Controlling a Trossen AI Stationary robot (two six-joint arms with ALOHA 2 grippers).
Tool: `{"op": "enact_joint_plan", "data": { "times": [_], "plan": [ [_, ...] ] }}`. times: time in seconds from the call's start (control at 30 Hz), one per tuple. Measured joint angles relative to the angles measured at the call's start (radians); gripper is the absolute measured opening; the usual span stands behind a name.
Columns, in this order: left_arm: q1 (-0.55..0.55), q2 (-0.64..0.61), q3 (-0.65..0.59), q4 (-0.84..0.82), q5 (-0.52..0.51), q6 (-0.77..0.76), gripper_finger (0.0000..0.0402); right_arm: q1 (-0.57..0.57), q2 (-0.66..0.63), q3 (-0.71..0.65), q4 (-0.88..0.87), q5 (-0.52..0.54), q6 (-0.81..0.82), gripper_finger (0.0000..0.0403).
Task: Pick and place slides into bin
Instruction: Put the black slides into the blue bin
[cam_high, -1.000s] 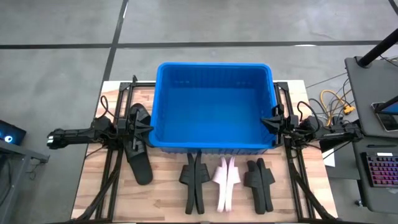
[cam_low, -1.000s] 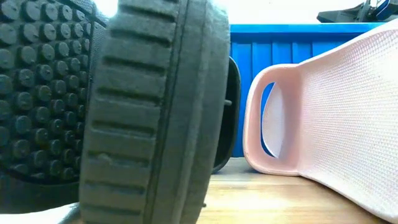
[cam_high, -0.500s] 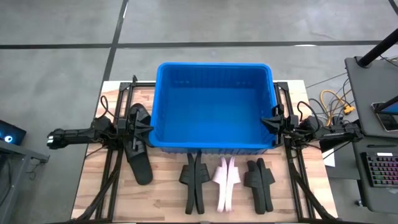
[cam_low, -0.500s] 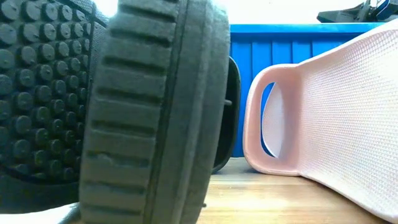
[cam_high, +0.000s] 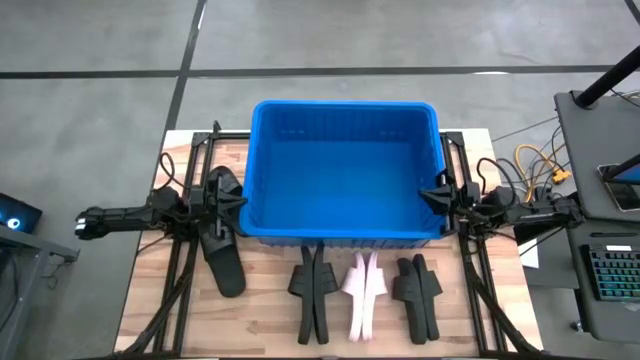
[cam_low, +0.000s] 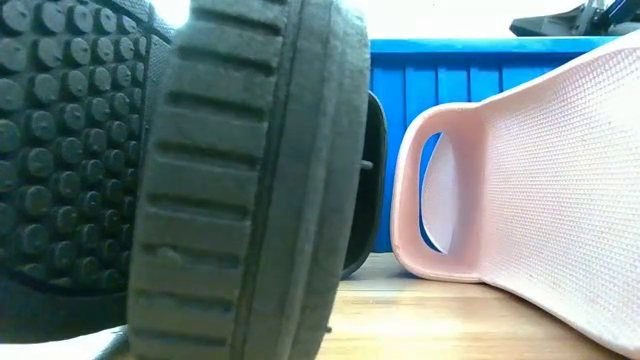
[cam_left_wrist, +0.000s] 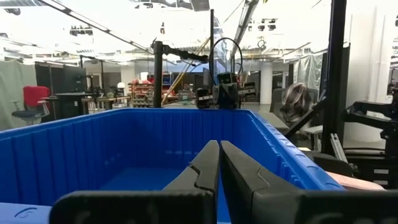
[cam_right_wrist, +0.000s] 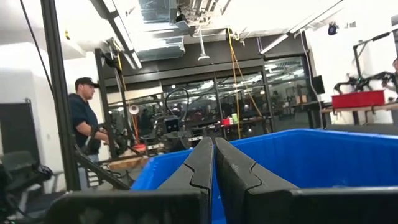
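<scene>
The blue bin (cam_high: 343, 170) stands in the middle of the table and is empty. One black slide (cam_high: 222, 250) lies flat at the bin's left, under my left arm. Near the front edge, black slides (cam_high: 313, 290), pink slides (cam_high: 364, 290) and more black slides (cam_high: 418, 292) stand on edge in a row. The low view shows a black sole (cam_low: 250, 180) and a pink slide (cam_low: 520, 200) close up. My left gripper (cam_high: 241, 200) is shut and empty at the bin's left rim (cam_left_wrist: 219, 152). My right gripper (cam_high: 424, 193) is shut and empty at the bin's right rim (cam_right_wrist: 213, 149).
Dark frame rails run along both table sides (cam_high: 190, 260). A desk with cables and a keyboard (cam_high: 610, 270) stands to the right of the table. A person (cam_right_wrist: 84, 124) stands in the room beyond the table.
</scene>
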Motion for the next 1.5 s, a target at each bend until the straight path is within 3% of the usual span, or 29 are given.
{"op": "enact_joint_plan", "data": {
  "times": [0.33,0.53,0.67,0.83,0.97,1.2,1.4,1.5],
  "plan": [
    [0.000,0.004,0.000,0.041,-0.002,-0.049,0.0000,0.000,0.000,0.000,0.082,0.010,0.132,0.0009],
    [0.000,0.016,0.000,0.332,-0.076,-0.233,0.0000,-0.001,0.000,0.000,0.246,0.133,0.327,0.0009],
    [0.000,0.026,0.000,0.543,-0.086,-0.265,0.0000,-0.001,0.000,0.000,0.284,0.140,0.324,0.0009],
    [0.000,0.062,0.041,0.563,-0.100,-0.206,0.0024,-0.001,0.021,0.040,0.273,0.169,0.302,0.0023],
    [0.000,0.127,0.112,0.566,-0.090,-0.213,0.0087,-0.001,0.049,0.121,0.201,0.172,0.235,0.0058],
    [0.000,0.292,0.306,0.573,0.073,-0.345,0.0191,-0.001,0.121,0.317,-0.077,0.180,0.217,0.0129],
    [0.000,0.442,0.449,0.553,0.056,-0.248,0.0210,-0.001,0.212,0.467,-0.275,0.180,0.177,0.0152],
    [0.000,0.496,0.512,0.420,0.010,-0.191,0.0210,-0.001,0.258,0.514,-0.313,0.180,0.175,0.0152]
  ]
}}
